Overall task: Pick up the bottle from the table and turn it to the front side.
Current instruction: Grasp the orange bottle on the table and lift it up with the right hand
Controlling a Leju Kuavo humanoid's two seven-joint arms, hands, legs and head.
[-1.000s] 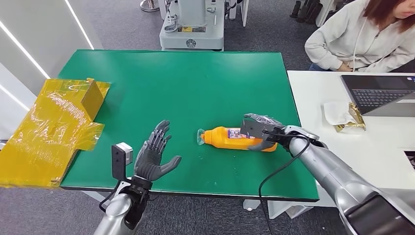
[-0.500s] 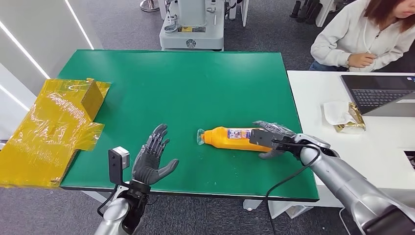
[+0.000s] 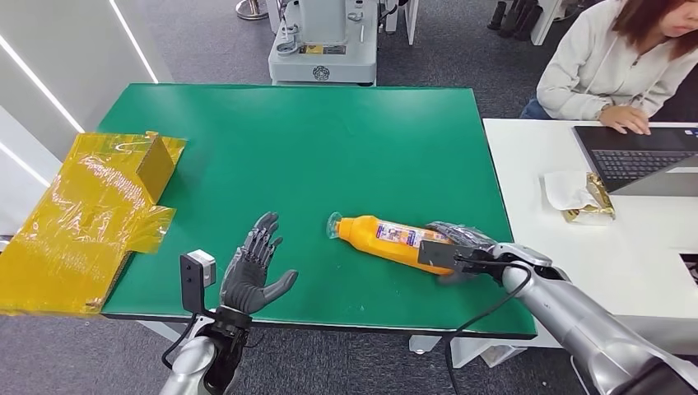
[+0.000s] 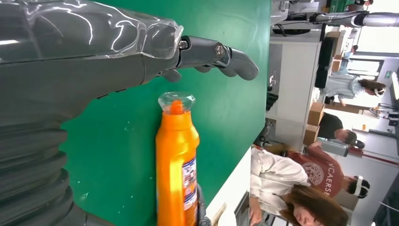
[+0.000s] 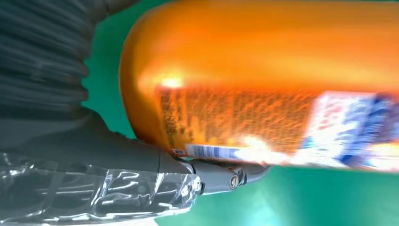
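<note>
The green bench fills the middle of the head view, with a white bench at the right, where a person types on a laptop, and yellow film at the left edge. The bottle lies on its side in the lower centre of the green bench, cap toward the left, its base tilted toward the lower right. The right robot hand holds that base end; the right wrist view shows a finger curled under the orange body against the label. The left robot hand hovers wide and holds nothing, lower left of the bottle. By my reading the grasp is made; lifting and turning the bottle to its front side are not yet done.
</note>
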